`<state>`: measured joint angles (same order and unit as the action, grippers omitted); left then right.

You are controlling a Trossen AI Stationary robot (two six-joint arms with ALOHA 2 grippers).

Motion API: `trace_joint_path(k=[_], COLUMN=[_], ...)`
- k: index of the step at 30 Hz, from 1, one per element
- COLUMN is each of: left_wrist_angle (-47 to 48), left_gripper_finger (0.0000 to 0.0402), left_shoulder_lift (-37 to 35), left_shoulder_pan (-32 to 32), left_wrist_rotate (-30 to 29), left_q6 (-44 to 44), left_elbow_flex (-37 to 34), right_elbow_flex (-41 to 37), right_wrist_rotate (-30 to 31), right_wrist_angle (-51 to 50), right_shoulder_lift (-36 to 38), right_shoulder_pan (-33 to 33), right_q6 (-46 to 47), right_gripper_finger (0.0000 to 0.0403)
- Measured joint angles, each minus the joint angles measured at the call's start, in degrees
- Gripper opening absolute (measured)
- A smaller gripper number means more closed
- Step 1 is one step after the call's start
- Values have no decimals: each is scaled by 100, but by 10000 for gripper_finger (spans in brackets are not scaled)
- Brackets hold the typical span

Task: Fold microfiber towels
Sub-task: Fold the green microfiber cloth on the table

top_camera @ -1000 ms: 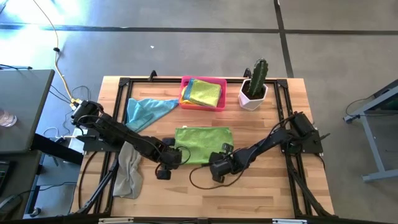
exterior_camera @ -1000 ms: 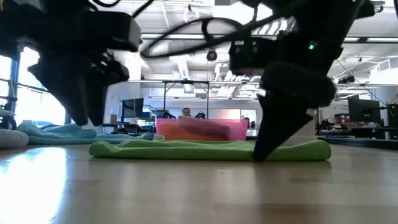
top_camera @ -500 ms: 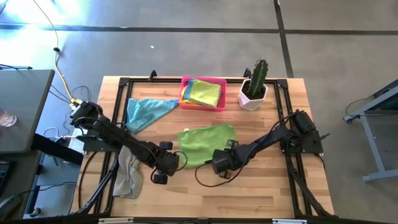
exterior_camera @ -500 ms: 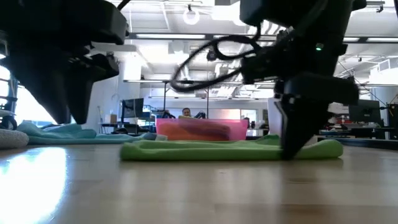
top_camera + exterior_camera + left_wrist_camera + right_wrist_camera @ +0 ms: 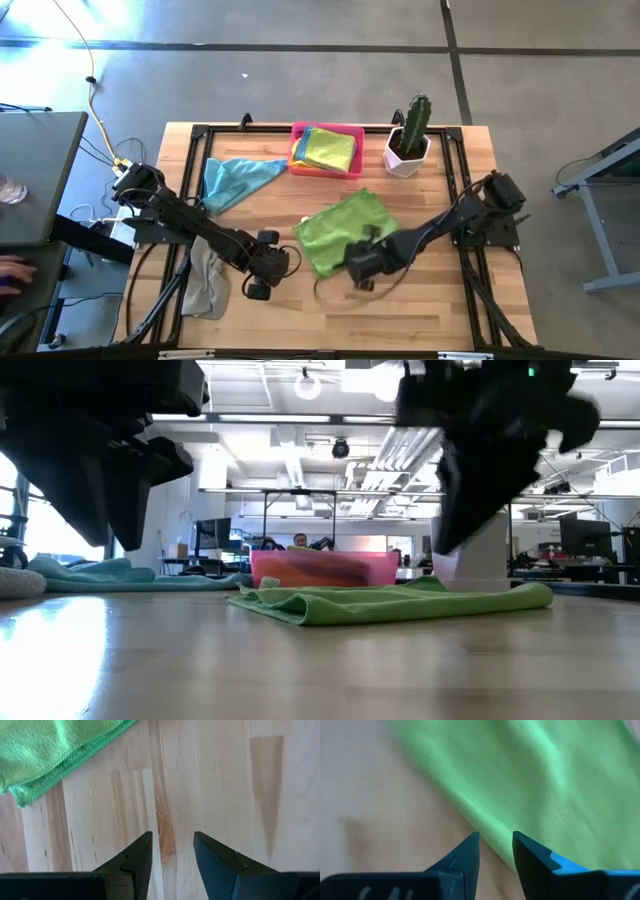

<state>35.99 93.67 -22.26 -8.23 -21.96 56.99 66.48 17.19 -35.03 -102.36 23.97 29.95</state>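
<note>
A lime green microfiber towel [image 5: 343, 230], folded into a flat pad, lies askew on the wooden table [image 5: 440, 300]; it also shows in the low view [image 5: 400, 603]. My right gripper [image 5: 495, 840] hangs open just above the towel's near edge [image 5: 485, 832], clear of it [image 5: 445, 545]. My left gripper [image 5: 172, 842] is open over bare wood, left of the towel [image 5: 50, 750], with nothing between its fingers. A light blue towel [image 5: 235, 178] lies spread at the far left. A grey towel [image 5: 205, 278] lies crumpled at the near left.
A pink tray [image 5: 325, 165] at the far middle holds a stack of folded towels, a green one on top [image 5: 330, 148]. A cactus in a white pot [image 5: 408, 140] stands to its right. The near middle of the table is bare wood.
My right gripper has gone toward the table's right edge along the green towel and then risen clear of it. The towel has slid to the right and turned, its right end now toward the far edge. My left gripper has drawn slightly away from the towel, toward the near edge.
</note>
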Motion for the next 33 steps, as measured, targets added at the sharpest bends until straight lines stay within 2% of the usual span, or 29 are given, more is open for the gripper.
trace_joint_path(k=[5, 11, 14, 22, 28, 33], left_wrist_angle=[6, 0, 3, 15, 16, 16], left_gripper_finger=[136, 136, 136, 136, 136, 136], left_shoulder_lift=[2, 3, 4, 4, 4, 4], left_shoulder_pan=[-15, -130, -192, -229, -229, -229], left_wrist_rotate=[13, 27, 28, 37, 37, 37], left_q6=[-13, -45, -44, -52, -47, -46], left_elbow_flex=[0, 0, 0, 0, 0, 0], right_elbow_flex=[6, 9, 9, 9, 10, 13], right_wrist_rotate=[570, 489, 236, 44, 13, -353], right_wrist_angle=[1898, 2848, 3133, 3627, 3620, 3659], right_shoulder_lift=[-241, -706, -900, -1286, -1334, -1378], right_shoulder_pan=[203, 142, 133, 139, 105, 39], right_q6=[-1308, -1522, -1461, -1299, -1282, -1128], right_gripper_finger=[108, 108, 108, 108, 108, 115])
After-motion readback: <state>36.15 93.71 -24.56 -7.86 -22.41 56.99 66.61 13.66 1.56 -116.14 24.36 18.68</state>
